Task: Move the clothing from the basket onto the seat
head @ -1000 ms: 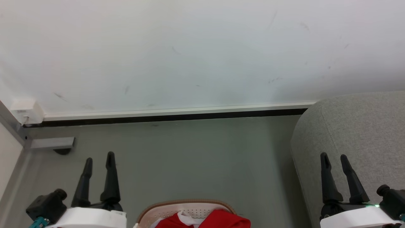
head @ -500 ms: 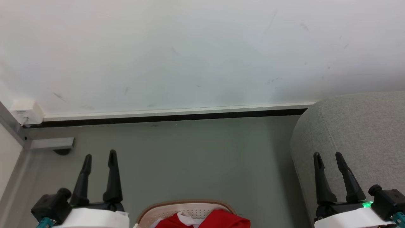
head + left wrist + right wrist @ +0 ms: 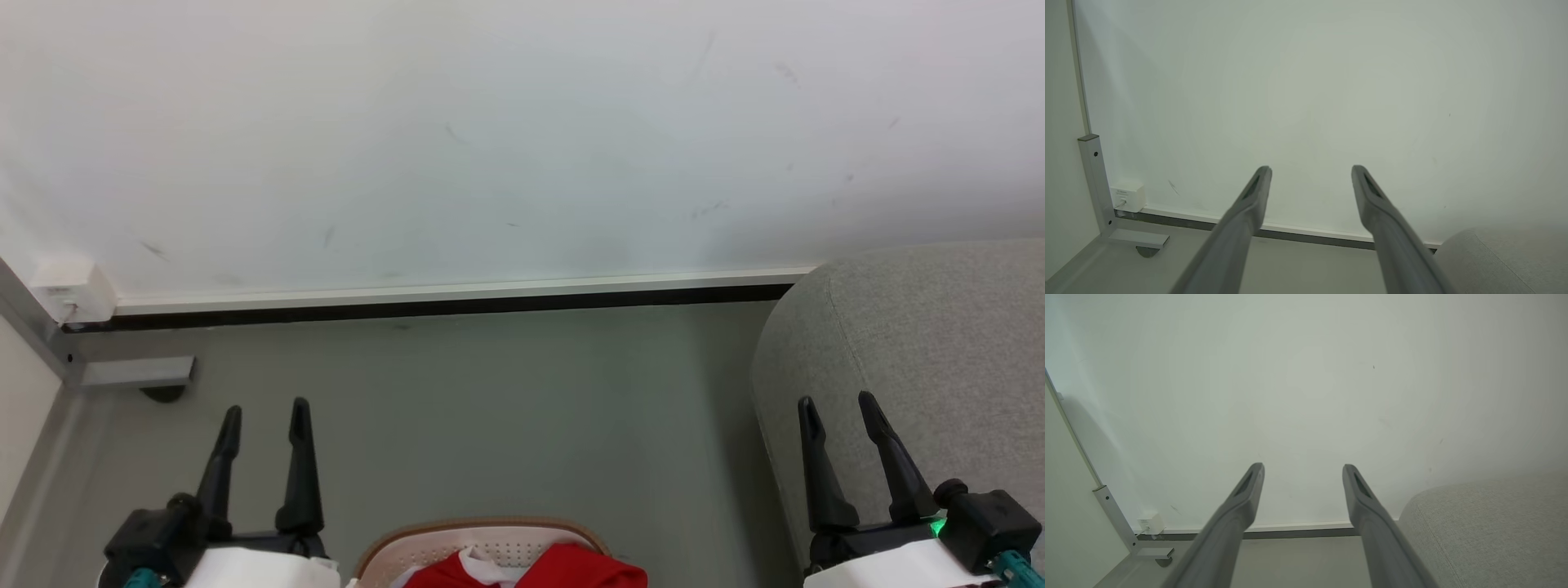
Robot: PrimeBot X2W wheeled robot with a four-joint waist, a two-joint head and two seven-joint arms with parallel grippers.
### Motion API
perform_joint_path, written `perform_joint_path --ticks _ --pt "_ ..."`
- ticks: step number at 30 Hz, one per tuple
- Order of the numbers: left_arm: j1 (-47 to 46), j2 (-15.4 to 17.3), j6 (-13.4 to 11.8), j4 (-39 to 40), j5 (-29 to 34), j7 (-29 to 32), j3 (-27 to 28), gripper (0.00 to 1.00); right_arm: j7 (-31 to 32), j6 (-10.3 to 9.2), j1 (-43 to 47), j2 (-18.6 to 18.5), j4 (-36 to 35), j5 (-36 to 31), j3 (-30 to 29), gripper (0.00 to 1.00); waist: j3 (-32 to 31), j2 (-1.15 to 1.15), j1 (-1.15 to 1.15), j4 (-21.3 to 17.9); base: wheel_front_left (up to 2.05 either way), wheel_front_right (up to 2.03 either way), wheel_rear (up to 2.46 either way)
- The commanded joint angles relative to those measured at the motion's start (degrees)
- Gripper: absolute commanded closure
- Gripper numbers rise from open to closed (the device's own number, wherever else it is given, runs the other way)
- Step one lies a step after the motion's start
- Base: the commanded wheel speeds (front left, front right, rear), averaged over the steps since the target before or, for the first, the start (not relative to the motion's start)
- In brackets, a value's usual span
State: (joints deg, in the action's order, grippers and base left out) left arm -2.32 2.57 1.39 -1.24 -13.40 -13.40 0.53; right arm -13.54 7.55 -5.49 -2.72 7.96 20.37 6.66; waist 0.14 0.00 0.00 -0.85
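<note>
Brightly and evenly lit by soft diffuse light, faintly shadowed on the floor (image 3: pixel 727 425) beside the seat (image 3: pixel 922 327), dimmed toward the wrist views' right corners, sharp on the wall (image 3: pixel 522 147) yet slightly soft on the near fingers (image 3: pixel 1239 232).

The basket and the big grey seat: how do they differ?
The basket is perforated cream plastic, tan-rimmed; the seat is grey woven fabric. The basket holds red clothing; the seat's visible part carries none. The basket lies straight ahead of the robot, the seat to its right. Both have rounded edges.
</note>
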Motion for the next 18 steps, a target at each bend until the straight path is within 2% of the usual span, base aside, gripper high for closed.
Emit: perform_joint_path --ticks 1,14,18 --pt "0.5 0.5 0.1 -0.7 1.7 -0.6 0.0 0.0 -0.4 -0.11 -0.3 -0.3 0.6 -1.3 -0.1 0.0 -0.1 0.0 0.0 0.0 0.0 0.0 0.0" --pt "0.4 0.5 0.0 -3.0 6.6 -1.9 -0.2 0.0 -1.8 -0.12 -0.5 -0.3 3.1 -5.7 0.5 0.0 -0.2 0.0 0.0 -0.5 0.0 0.0 0.0" --pt "0.4 0.5 0.0 -3.3 6.3 -1.8 -0.2 0.0 -1.6 -0.12 -0.5 -0.3 3.2 -5.2 0.4 0.0 -0.2 0.0 0.0 -0.5 0.0 0.0 0.0"
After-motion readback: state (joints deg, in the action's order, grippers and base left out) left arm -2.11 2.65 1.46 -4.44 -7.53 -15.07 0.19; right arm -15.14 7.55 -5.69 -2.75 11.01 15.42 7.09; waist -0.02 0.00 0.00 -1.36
